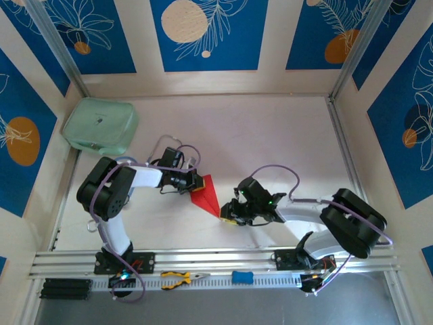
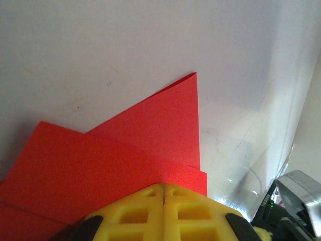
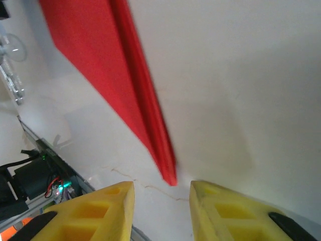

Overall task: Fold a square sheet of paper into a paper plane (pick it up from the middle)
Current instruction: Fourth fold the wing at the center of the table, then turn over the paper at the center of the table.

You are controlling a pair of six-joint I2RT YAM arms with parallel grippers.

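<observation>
Legible markings: none. No text, label, brand, number or sign is being shown clearly enough to be read in any view.

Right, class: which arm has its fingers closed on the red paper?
The left arm's fingers are shut on the paper plane; the right arm's fingers stand apart.

red paper plane [image 1: 205, 193] on pale table [image 1: 270, 135] between left gripper [image 1: 197, 183] and right gripper [image 1: 228, 218]
</observation>
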